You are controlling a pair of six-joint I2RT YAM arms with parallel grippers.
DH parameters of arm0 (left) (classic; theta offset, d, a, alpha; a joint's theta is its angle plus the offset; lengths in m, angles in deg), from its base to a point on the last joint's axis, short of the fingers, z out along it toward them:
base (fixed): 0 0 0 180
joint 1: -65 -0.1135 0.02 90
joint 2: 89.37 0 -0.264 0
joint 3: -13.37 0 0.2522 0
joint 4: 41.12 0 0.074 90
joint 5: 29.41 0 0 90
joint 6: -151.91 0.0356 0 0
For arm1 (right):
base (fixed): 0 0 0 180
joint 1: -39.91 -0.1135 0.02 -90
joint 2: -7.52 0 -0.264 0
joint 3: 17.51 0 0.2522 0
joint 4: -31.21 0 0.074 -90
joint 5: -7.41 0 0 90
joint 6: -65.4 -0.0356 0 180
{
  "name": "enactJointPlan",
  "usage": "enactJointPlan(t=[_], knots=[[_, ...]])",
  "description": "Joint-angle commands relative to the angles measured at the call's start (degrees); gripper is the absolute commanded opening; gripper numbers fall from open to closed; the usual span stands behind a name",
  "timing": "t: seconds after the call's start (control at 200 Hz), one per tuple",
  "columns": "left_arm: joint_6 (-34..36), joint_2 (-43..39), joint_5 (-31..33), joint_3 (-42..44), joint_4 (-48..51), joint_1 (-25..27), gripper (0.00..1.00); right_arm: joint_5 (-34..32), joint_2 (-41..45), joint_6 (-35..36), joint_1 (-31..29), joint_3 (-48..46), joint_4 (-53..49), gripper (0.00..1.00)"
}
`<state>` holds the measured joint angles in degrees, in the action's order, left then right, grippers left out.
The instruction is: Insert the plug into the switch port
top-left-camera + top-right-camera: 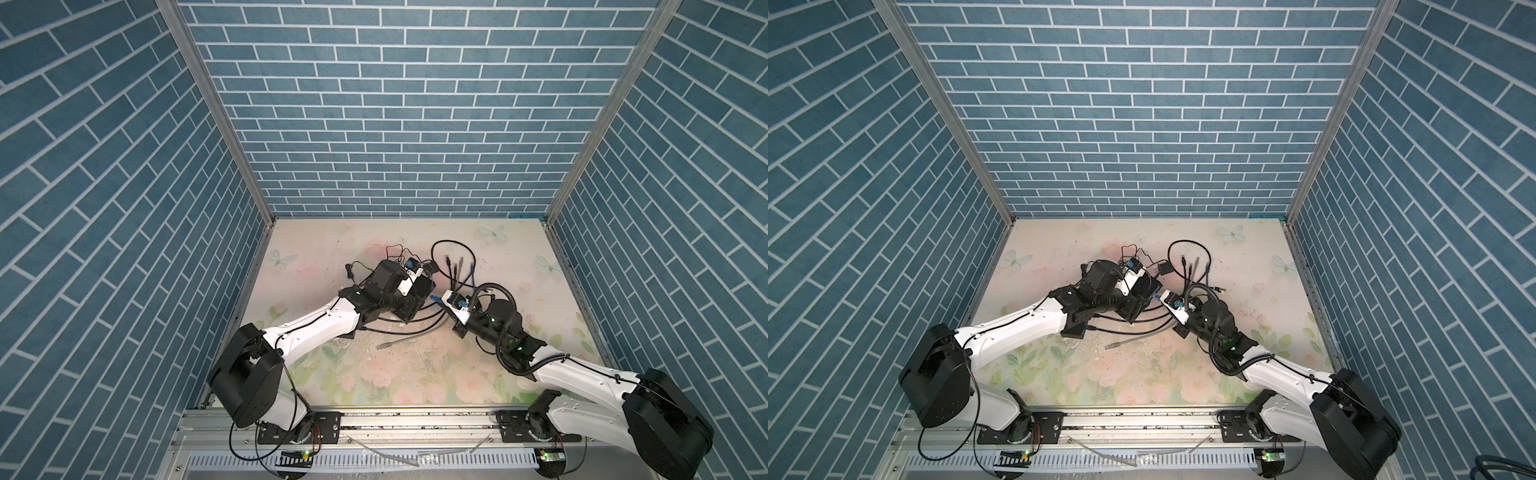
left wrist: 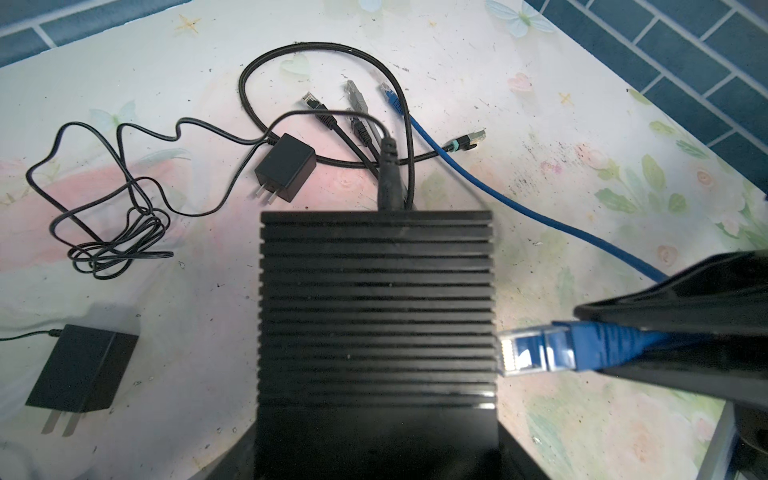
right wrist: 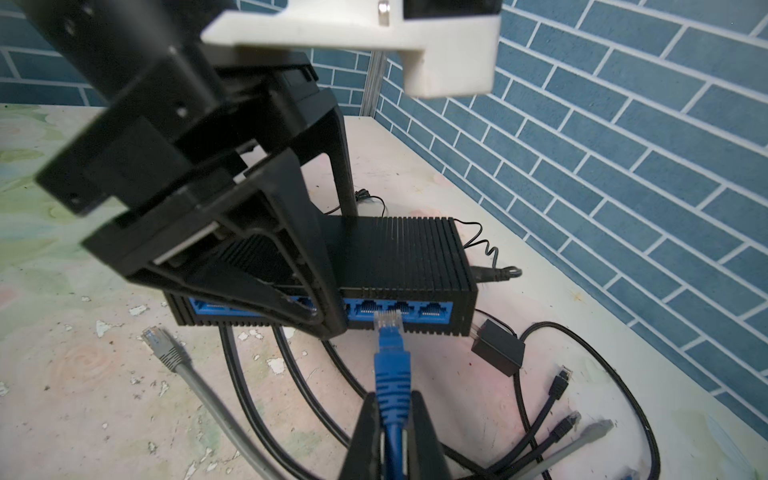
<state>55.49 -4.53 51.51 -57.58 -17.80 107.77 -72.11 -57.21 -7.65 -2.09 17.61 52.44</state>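
Nearest the rail, a grey cable (image 3: 166, 349) is laid loose on the flowered table (image 3: 83, 395), its plug end free. Just beyond it, the right gripper (image 3: 392, 403) is seen closed tight on the ribbed boot of the plug (image 3: 388, 334), and the blue cable (image 3: 392, 444) is passed back between its fingers. The plug is held level and aimed at the port row (image 3: 432, 312) of the switch (image 3: 399, 253). Its clear tip is held right up at the blue face, before the second or third port counted from the end where the power lead (image 2: 388, 174) is fitted. It is not seated, and whether the tip touches the face cannot be told.

The switch, a black ribbed box, is clamped across its width by the left gripper (image 3: 338, 270). One finger is pressed on the port side, so that part of the row is covered, and the other is set against the back. The box is lifted well clear of the table.

Behind the switch, a small black adapter (image 2: 286, 166) with two prongs is laid beside a fan of loose plugs (image 2: 355, 93), black, grey and blue. A second adapter (image 2: 83, 370) is laid well apart from it. The scene is closed off by a blue brick wall (image 1: 395, 124).
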Motion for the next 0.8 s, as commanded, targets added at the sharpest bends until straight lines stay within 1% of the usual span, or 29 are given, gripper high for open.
enactJointPlan(t=[0.0,0.235,0.385,0.57,0.795], knots=[[0.37,-2.39,-0.47,-0.6,-1.59,-0.04,0.0,-0.09,-0.67,-0.11,-0.32,-1.24,2.46,0.0],[0.26,-1.54,-1.77,-0.38,-1.69,-0.05,0.0,-0.02,-1.07,-0.25,-0.28,-1.25,5.34,0.0],[0.15,-1.0,-1.88,-0.29,-1.52,0.0,0.0,1.36,-1.18,-0.25,-0.32,-0.37,5.73,0.0],[0.35,-1.36,-2.76,-0.23,-1.86,-0.05,0.0,0.23,-2.83,-0.07,-0.28,0.4,6.44,0.0],[0.74,-1.69,-6.66,0.63,-3.1,0.0,0.0,-2.68,-5.07,-1.39,-0.18,0.91,10.56,0.0]])
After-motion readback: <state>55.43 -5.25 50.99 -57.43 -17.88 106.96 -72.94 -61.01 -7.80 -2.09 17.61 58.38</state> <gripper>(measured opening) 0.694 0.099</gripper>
